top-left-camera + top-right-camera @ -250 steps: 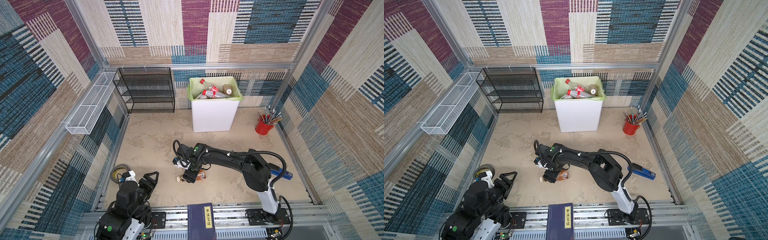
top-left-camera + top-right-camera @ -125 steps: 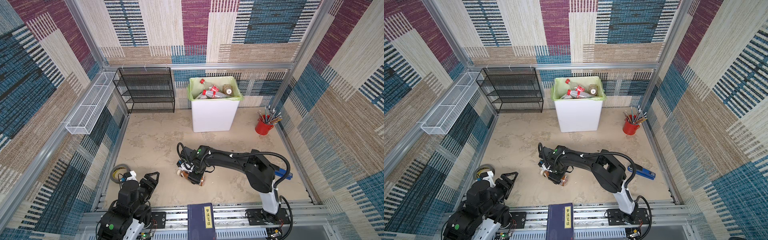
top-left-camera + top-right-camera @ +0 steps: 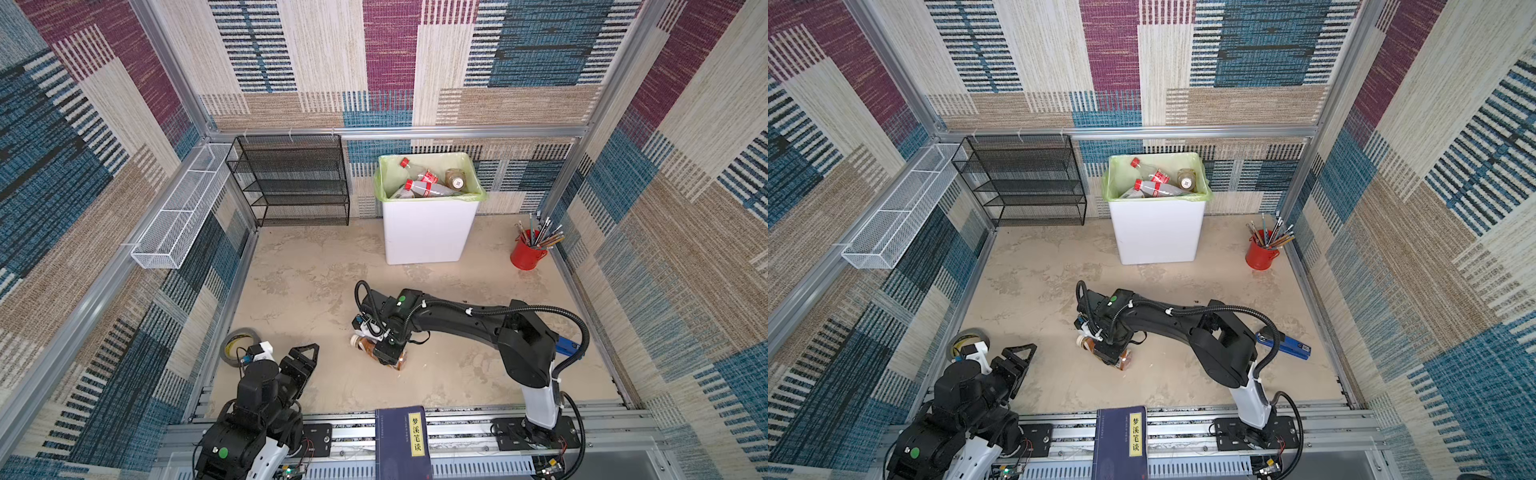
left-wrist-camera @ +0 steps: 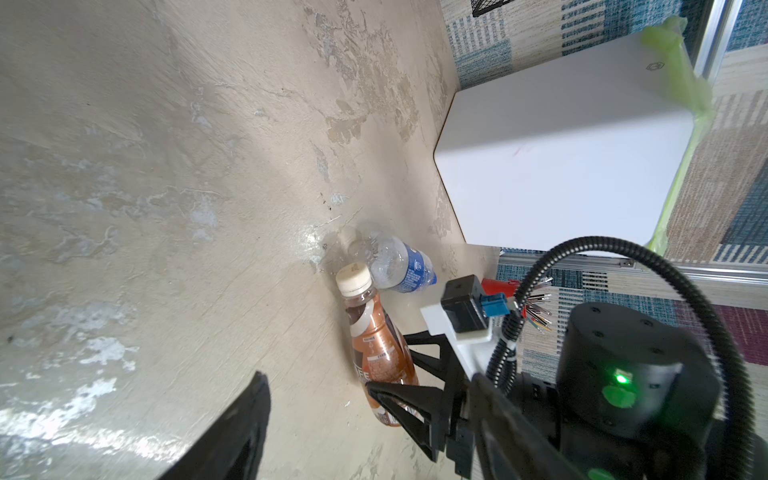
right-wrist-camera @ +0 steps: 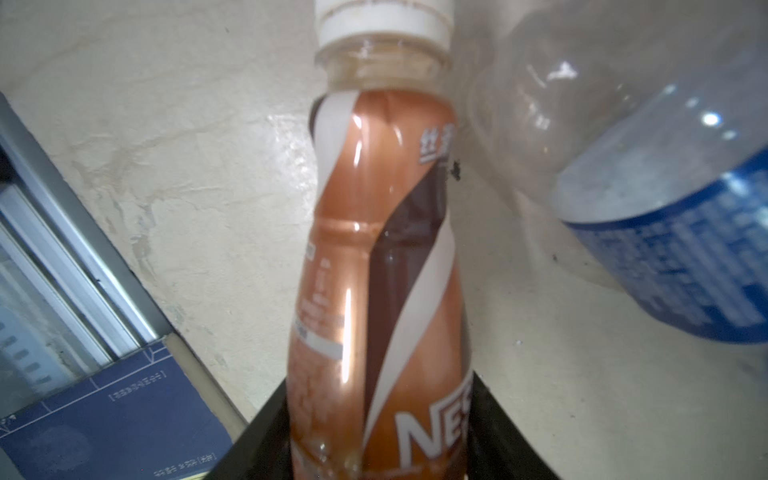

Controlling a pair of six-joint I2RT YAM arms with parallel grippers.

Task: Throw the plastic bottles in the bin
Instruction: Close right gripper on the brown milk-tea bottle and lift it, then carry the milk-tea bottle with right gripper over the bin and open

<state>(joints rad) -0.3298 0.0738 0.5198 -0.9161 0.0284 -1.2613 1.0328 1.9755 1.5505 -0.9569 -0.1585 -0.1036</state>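
Note:
A brown bottle [image 3: 363, 344] with a white cap lies on the floor in both top views [image 3: 1124, 362]. My right gripper [image 3: 386, 353] is down over its body and shut on it. In the right wrist view the black fingers [image 5: 266, 440] press both sides of the brown bottle [image 5: 374, 249]. A clear bottle with a blue label [image 4: 399, 266] lies just beyond its cap. The white bin [image 3: 428, 232] with a green bag stands at the back, with several bottles [image 3: 424, 189] inside. My left gripper [image 3: 305, 353] is open and empty at the front left.
A red cup of pencils [image 3: 525, 253] stands at the back right. A black mesh rack [image 3: 291, 178] and a white wire basket [image 3: 178, 224] line the back left. A tape roll [image 3: 239, 345], a dark blue book [image 3: 403, 440] and a blue tool [image 3: 1283, 343] lie near the front.
My right gripper's jaws have closed onto the brown bottle, which has turned from sideways to slanting. The left arm has not moved.

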